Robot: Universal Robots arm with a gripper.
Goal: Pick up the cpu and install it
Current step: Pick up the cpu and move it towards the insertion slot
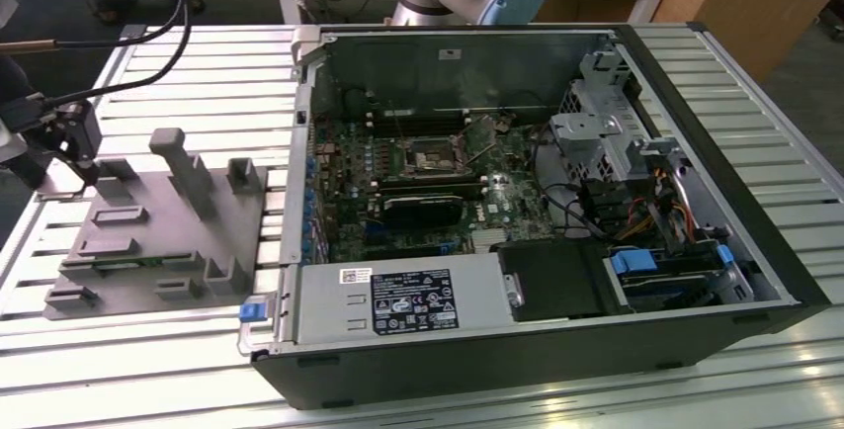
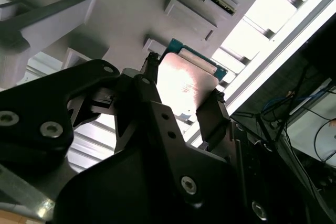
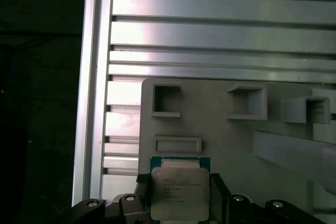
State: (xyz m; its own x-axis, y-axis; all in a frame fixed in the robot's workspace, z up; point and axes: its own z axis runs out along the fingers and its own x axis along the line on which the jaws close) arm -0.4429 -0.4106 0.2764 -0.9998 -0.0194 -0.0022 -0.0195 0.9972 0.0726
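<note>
Narrowed tool [image 2: 182,80], clamped on one cpu [image 3: 179,191] by two opposite edges, metal plate flat between the fingertips, over one grey tray [image 3: 231,140] on the bench [image 3: 210,30]. Seemingly the pick-up step, install not yet done. Calls for a firm, level hold on those thin edges. One computer case [image 1: 528,350], one socket [image 1: 433,159] inside, well apart from the tool.

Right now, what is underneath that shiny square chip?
The cpu is over the grey holder tray, which shows around it in both wrist views. The patch directly beneath is covered by the cpu, which is held up clear of the tray, not resting there.
</note>
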